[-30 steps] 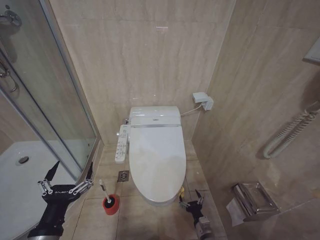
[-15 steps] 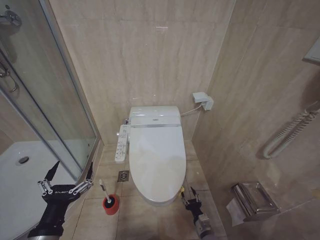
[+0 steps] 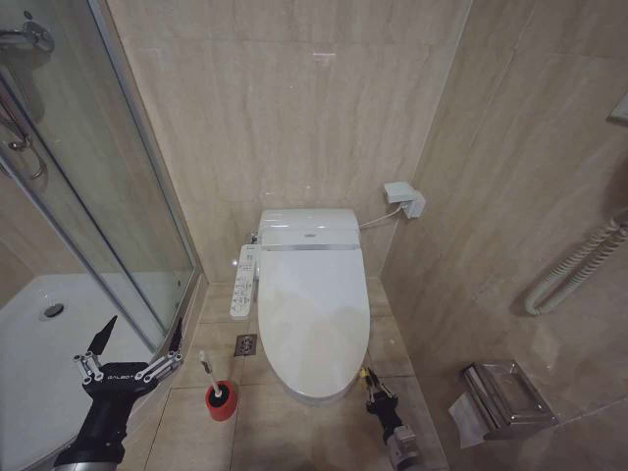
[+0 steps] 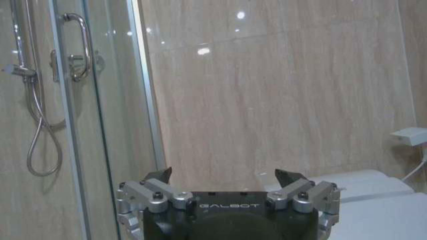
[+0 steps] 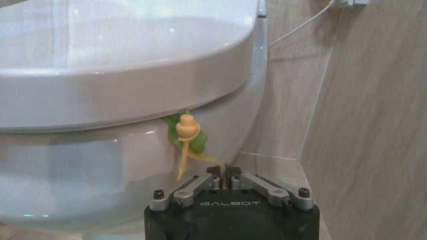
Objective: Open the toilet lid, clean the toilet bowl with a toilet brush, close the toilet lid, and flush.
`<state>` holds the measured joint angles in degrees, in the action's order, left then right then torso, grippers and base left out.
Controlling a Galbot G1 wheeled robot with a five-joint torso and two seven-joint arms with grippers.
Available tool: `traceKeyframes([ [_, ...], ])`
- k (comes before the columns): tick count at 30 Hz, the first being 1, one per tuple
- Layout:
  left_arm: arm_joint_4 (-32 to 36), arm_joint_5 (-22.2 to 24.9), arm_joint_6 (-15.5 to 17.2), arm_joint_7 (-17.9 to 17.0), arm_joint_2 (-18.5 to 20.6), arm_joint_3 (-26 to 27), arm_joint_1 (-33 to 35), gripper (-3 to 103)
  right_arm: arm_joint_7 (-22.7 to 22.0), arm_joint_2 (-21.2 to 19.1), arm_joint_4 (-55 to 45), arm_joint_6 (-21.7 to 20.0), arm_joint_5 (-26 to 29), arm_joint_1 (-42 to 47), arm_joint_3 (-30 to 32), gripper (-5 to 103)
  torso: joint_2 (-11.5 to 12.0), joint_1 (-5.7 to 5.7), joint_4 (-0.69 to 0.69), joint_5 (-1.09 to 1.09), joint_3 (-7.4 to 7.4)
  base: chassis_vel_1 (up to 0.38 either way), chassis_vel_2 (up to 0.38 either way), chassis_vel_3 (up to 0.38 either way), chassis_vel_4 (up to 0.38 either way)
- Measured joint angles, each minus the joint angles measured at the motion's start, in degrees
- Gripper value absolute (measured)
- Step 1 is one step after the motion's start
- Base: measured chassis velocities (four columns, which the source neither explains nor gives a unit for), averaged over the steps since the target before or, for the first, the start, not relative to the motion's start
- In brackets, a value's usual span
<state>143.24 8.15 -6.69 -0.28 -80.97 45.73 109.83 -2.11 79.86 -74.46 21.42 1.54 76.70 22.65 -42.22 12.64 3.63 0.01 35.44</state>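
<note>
White glossy toilet lid (image 3: 312, 314) is down, so opening comes first. Pull tag (image 5: 185, 135) hangs at its front right edge; pinch the cord low, then lift steadily. Right hand (image 5: 225, 176) sits just below it, fingers closing at the cord. Left hand (image 3: 130, 350) spread wide near toilet brush (image 3: 210, 375).

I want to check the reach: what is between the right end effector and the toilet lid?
In the right wrist view, a small yellow loop hangs between the right end effector and the toilet lid.
</note>
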Motion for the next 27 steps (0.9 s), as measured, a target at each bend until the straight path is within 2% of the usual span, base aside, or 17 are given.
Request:
traceKeyframes([
  [4,0.0,0.0,0.0,0.0,0.0,0.0,0.0,100,-0.23,-0.4,-1.39,0.21,0.43,1.17,0.79,13,0.0,0.0,0.01,0.0,0.0,0.0,0.0,0.0,0.0],
  [5,0.0,0.0,0.0,0.0,0.0,0.0,0.0,100,-0.38,-0.58,-2.15,0.34,0.69,1.66,1.05,0,0.0,0.0,0.01,0.0,0.0,0.0,0.0,0.0,0.0],
  [17,0.0,0.0,0.0,0.0,0.0,0.0,0.0,100,-0.4,-3.95,-16.63,-0.91,7.15,8.94,4.38,0,0.01,0.0,-0.01,0.02,0.01,0.0,0.0,0.0,0.0],
  [21,0.0,0.0,0.0,0.0,0.0,0.0,0.0,100,-0.47,-4.93,-27.02,-2.7,10.75,13.94,7.04,0,0.01,0.0,0.04,-0.01,0.01,0.0,0.0,0.0,0.0],
  [27,0.0,0.0,0.0,0.0,0.0,0.0,0.0,100,-1.05,-4.99,-35.82,-4.7,12.83,17.53,9.14,0,0.01,0.0,0.03,-0.02,0.01,0.0,0.0,0.0,0.0],
])
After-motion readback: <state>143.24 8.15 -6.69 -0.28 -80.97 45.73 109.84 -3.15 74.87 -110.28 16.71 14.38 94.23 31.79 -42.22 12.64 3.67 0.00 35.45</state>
